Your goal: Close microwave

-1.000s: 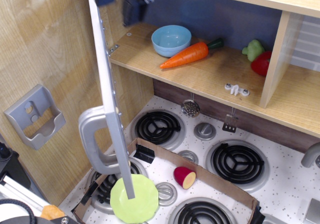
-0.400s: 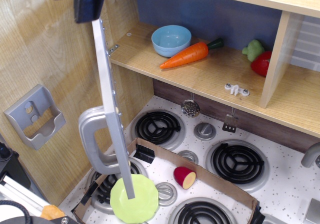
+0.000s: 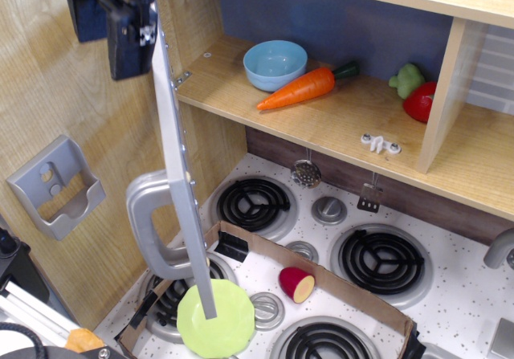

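Note:
The microwave is a wooden compartment [image 3: 321,118] with its grey door [image 3: 175,166] swung wide open, seen edge-on, with a chunky silver loop handle [image 3: 148,224] on its outer face. Inside lie a blue bowl [image 3: 275,63] and a carrot [image 3: 307,87]. My gripper [image 3: 120,22] is a dark blue-black block at the top left, just left of the door's upper edge, on its outer side. Its fingers are not distinguishable, and contact with the door is unclear.
A small grey wall-mounted holder [image 3: 56,186] sits on the left wooden wall. Below is a toy stove [image 3: 321,254] with burners, a cardboard frame [image 3: 321,275], a green plate [image 3: 215,319] and a red food piece [image 3: 295,283]. Broccoli [image 3: 406,78] and red pepper [image 3: 421,100] lie at right.
My gripper has moved from above the compartment, right of the door's top, leftward across the door edge and slightly down to its outer side. The door has barely moved.

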